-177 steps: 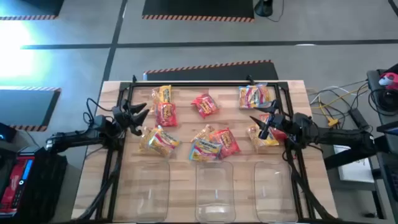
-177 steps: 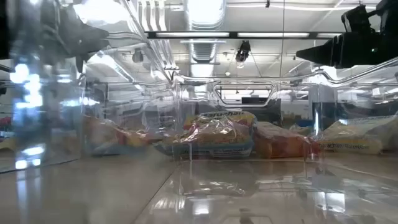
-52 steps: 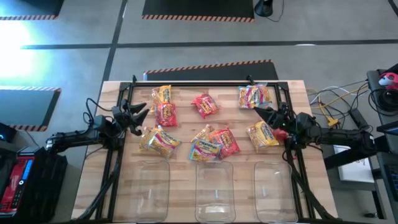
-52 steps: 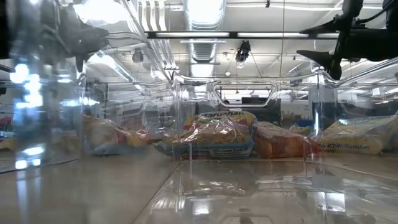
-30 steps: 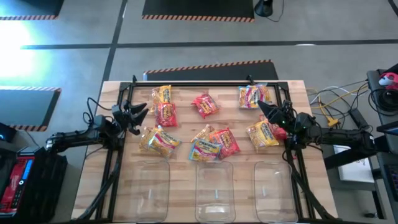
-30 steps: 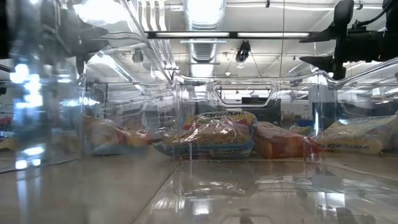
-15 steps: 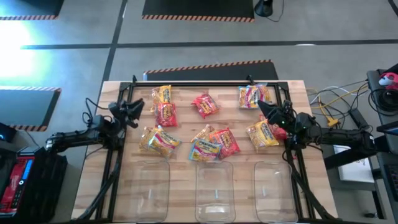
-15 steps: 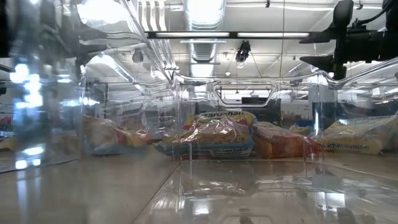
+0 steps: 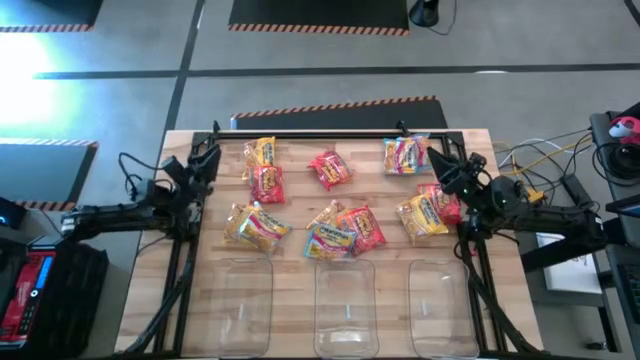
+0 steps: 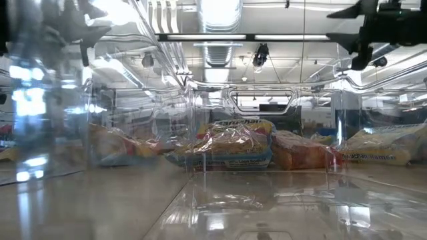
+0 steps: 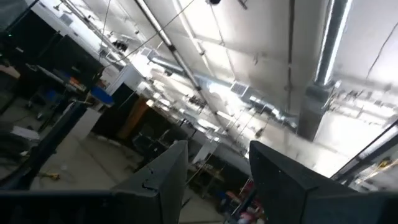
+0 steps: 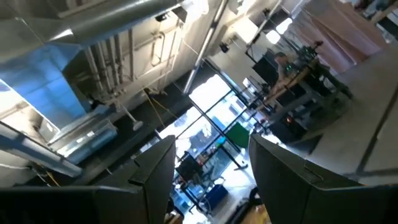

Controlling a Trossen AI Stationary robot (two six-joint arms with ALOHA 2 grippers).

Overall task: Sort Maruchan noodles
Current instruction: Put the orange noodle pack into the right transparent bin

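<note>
Left gripper (image 9: pixel 207 157) and right gripper (image 9: pixel 436 162) raised at table (image 9: pixel 150 290) edges, fingers apart, seemingly empty; noodle packets (image 9: pixel 340 232) scattered between.

A wooden bench (image 9: pixel 150 290) carries scattered noodles (image 9: pixel 345 230) and three clear bins (image 9: pixel 345 305) along its near edge.

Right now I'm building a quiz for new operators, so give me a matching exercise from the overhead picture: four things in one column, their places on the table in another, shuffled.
Things:
1. left gripper
2. right gripper
3. lone red packet
4. middle clear bin

Places:
A. near edge of the table, centre
B. far half of the table, centre, apart from other packets
C. table's left edge, raised, holding nothing
D. right side, near the multicoloured packet

Pairs: 1-C, 2-D, 3-B, 4-A
</note>
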